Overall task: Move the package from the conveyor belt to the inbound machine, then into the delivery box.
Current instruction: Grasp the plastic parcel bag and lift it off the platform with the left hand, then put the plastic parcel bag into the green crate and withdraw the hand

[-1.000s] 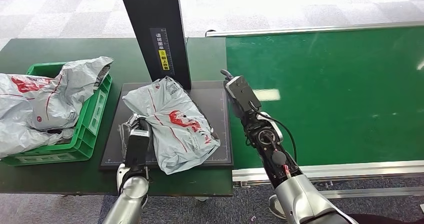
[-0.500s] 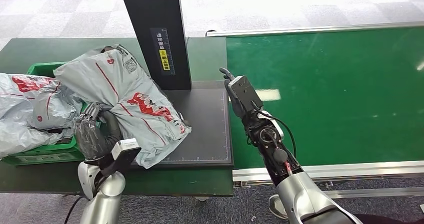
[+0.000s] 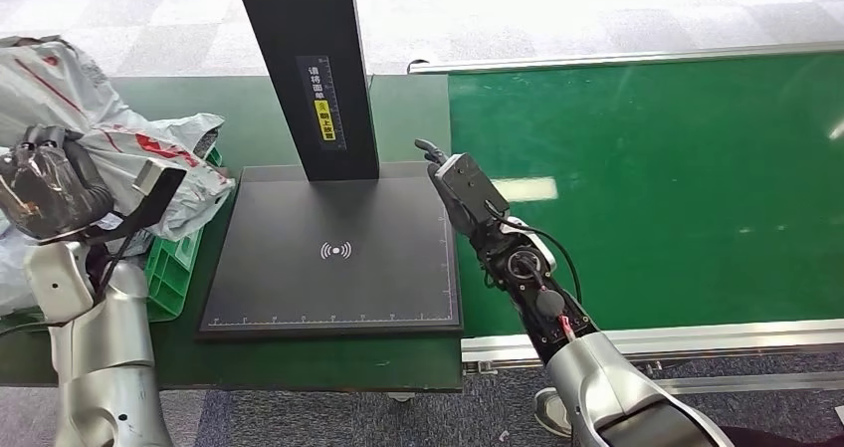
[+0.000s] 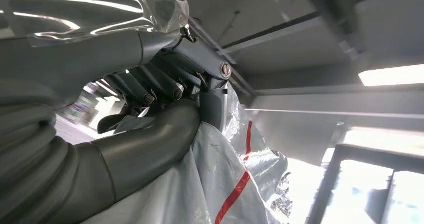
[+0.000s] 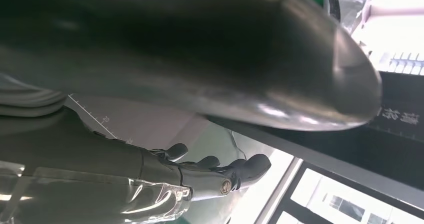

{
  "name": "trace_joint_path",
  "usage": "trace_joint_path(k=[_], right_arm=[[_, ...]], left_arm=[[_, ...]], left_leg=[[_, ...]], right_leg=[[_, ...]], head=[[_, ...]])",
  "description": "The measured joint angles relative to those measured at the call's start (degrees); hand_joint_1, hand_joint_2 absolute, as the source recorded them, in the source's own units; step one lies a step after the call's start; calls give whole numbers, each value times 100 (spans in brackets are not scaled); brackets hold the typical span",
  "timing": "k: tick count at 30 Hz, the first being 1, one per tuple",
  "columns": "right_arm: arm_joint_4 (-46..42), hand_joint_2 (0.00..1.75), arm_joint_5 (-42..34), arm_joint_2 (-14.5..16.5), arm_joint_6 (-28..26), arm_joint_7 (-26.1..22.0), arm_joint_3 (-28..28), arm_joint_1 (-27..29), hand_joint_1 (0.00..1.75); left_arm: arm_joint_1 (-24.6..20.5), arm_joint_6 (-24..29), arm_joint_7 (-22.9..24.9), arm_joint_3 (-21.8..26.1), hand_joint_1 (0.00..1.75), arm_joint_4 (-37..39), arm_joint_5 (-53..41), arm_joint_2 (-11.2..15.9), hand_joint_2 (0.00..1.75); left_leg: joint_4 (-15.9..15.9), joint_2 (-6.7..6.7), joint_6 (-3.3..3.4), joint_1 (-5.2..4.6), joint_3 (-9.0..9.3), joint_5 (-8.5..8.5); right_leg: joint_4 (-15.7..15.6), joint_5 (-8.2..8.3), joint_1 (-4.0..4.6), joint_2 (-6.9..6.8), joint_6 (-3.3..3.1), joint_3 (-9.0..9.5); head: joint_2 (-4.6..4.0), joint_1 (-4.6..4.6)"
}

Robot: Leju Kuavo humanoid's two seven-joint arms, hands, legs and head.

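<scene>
My left robot hand (image 3: 45,183) holds the package (image 3: 109,118) lifted above the green box (image 3: 174,268). Last step: lower it, then release. Right robot hand (image 3: 453,183) is empty, fingers extended.

The left hand (image 3: 40,183) now holds the grey package (image 3: 95,118) raised over the green delivery box (image 3: 174,268), leaving the black scanner platform (image 3: 333,258) bare.

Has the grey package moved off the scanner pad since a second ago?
Yes. The left hand carried the package left off the black pad, over the green box.
</scene>
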Motion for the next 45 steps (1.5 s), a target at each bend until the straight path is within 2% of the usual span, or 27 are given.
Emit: trace_joint_path(k=[3, 5, 8, 10, 12, 15, 20, 24, 31, 35, 37, 38, 40, 42, 45], right_arm=[[43, 0, -58, -44, -6, 7, 117, -2, 0], [50, 0, -106, -95, -14, 14, 174, 3, 0], [50, 0, -149, -171, -17, 49, 242, 23, 0], [47, 0, -160, -204, -17, 95, 281, 50, 0], [38, 0, -168, -231, -17, 139, 311, 81, 0], [8, 0, -174, -266, -17, 181, 353, 119, 0], [-24, 0, -175, -292, -17, 213, 389, 136, 0], [-65, 0, -176, -303, -17, 242, 426, 144, 0], [-212, 0, -187, -322, -20, 311, 456, 183, 0], [-258, 0, -189, -340, -21, 320, 467, 203, 0], [-292, 0, -189, -353, -30, 326, 471, 223, 0], [-317, 0, -190, -360, -37, 330, 473, 237, 0], [-381, 0, -191, -376, -57, 335, 478, 273, 0], [-432, 0, -191, -389, -83, 343, 486, 301, 0], [-450, 0, -205, -401, -98, 342, 503, 310, 0]], left_arm=[[-269, 0, 946, -24, 175, 766, -303, 607, 175], [-504, -12, 1839, -194, 175, 1520, -405, 1039, 175], [-884, -273, 3438, -837, 175, 2789, -427, 1686, 175], [-1056, -631, 4113, -1289, 175, 3446, -431, 2051, 175], [-1142, -932, 4434, -1604, 175, 3913, -432, 2322, 175], [-1188, -1158, 4633, -1916, 175, 4380, -433, 2601, 175], [-1239, -1270, 4708, -2158, 175, 4762, -433, 2813, 175], [-1287, -1513, 4801, -2208, 138, 4929, -427, 2832, 175], [-1269, -1306, 4800, -2206, 138, 5031, -422, 2720, 175], [-1268, -1258, 4776, -2205, 0, 5058, -416, 2697, 175], [-1252, -957, 4565, -2192, 0, 5069, -344, 2674, 175], [-1230, -684, 4319, -2164, 0, 5063, -237, 2643, 175], [-1123, -177, 3510, -2003, 0, 4872, 96, 2523, 175], [-956, 2, 2383, -1662, 0, 4367, 375, 2303, 175], [-816, 15, 358, -801, 0, 3350, 602, 1798, 175]], left_leg=[[0, 2, 0, 1, -1, 0], [0, 3, -1, 1, -2, 0], [0, 7, -1, 1, -2, 0], [0, 14, -1, 1, -2, -1], [0, 22, -1, 0, -1, -1], [0, 24, -5, 1, -1, -4], [0, 24, -7, 1, -1, -6], [-1, 24, -7, 1, 1, -5], [-1, 17, -7, 1, 2, -5], [-1, 16, -7, 1, 2, -5], [0, 14, -7, 1, 3, -5], [0, 13, -7, 1, 3, -5], [0, 10, -7, 1, 3, -5], [1, 10, -7, 0, 2, -5], [2, 13, -7, -2, -1, -5]], right_leg=[[0, -1, 1, 3, -1, -5], [0, -2, 1, 4, -1, -8], [-1, -2, 0, 6, -2, -7], [0, -2, 0, 13, -2, -7], [0, -1, 0, 20, -2, -8], [0, -1, 0, 23, -3, -10], [0, -2, 1, 23, -3, -10], [0, -2, 0, 23, -3, -8], [0, -2, 0, 21, -3, -4], [0, -2, 0, 21, -3, -4], [-1, -2, 0, 20, -3, -5], [-1, -2, 0, 19, -3, -6], [-1, -2, 0, 15, -3, -6], [-2, -2, -1, 13, -2, -6], [-3, 0, -3, 16, -1, -5]], head=[[1, 0], [0, 1], [0, 1], [1, 2], [1, 2], [0, 2], [1, 2], [1, 2], [0, 2], [1, 2], [1, 1], [1, 2], [1, 2], [1, 2], [1, 4]])
